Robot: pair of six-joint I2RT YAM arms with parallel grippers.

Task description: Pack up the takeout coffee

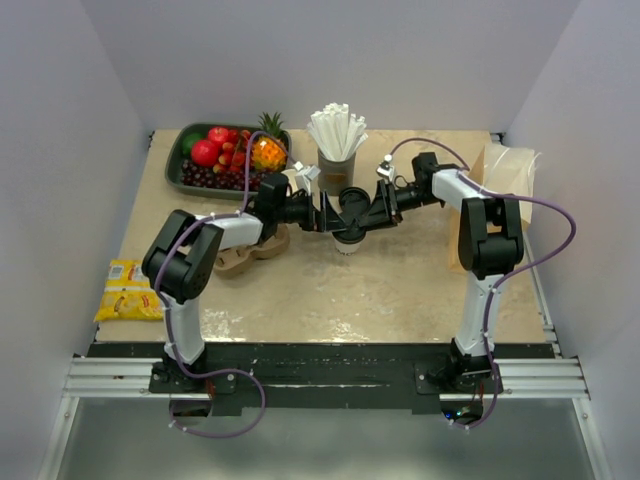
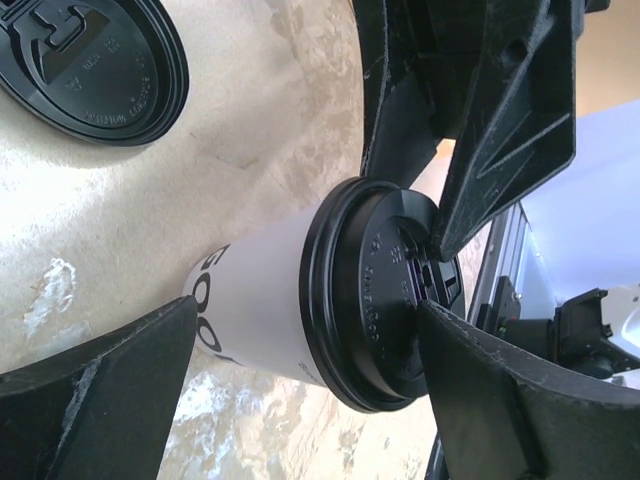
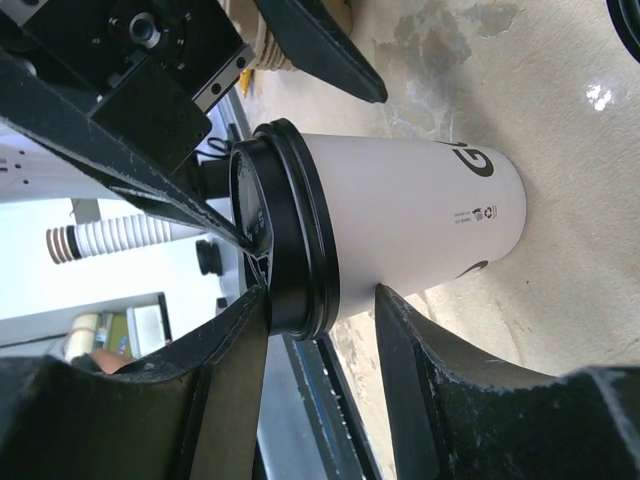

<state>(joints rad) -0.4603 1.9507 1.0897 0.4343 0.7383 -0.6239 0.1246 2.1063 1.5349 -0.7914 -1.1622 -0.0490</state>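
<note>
At the left of the top view, the brown carrier [image 1: 243, 256] sits under the left arm. The left gripper [image 1: 335, 215] has its fingers spread wide, one beside the cup wall and one against the lid. In the middle of the table stands the takeout coffee [image 3: 400, 220], upright with its black lid [image 2: 375, 300] on. From the right, the right gripper [image 1: 368, 212] is also apart, with one fingertip [image 2: 445, 235] pressing on the lid top and the other beside the cup.

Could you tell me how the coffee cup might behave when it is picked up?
Likely tippy: the cup stands tall on a narrow base. Its paper wall may dent if squeezed. The separate lid could pop off.
</note>
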